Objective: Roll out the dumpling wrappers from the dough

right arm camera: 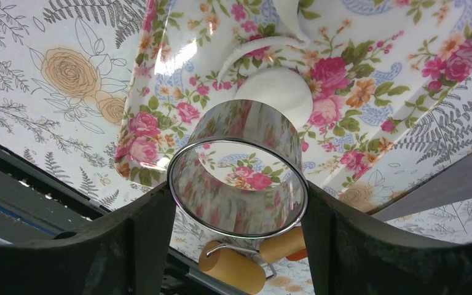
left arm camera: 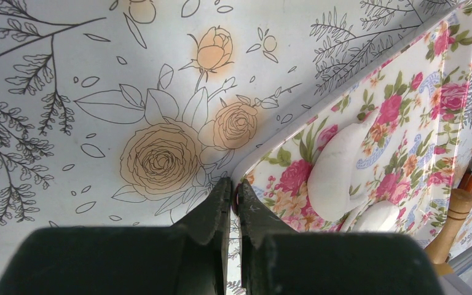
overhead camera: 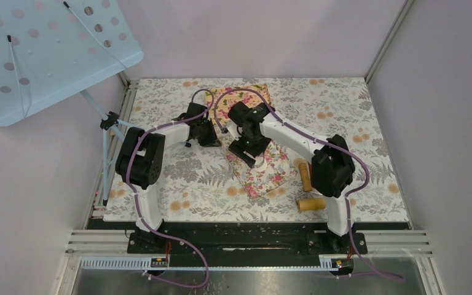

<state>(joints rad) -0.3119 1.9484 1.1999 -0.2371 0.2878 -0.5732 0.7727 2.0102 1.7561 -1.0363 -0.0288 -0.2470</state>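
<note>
No text or label can be read.

From where I stand, the middle of the rose-printed mat (overhead camera: 264, 178) is taken up by the right gripper (right arm camera: 236, 196), clamped round the metal ring (right arm camera: 246, 132) with the dough (right arm camera: 276, 86) just beyond it. The left gripper (left arm camera: 233, 184), jaws together, crowds the mat's left corner. Right of the mat the wooden roller (overhead camera: 311, 203) lies in the way, while the tablecloth (overhead camera: 178, 184) left of the mat gives open passage.

left jaws pinched, right jaws clamped wide
</note>
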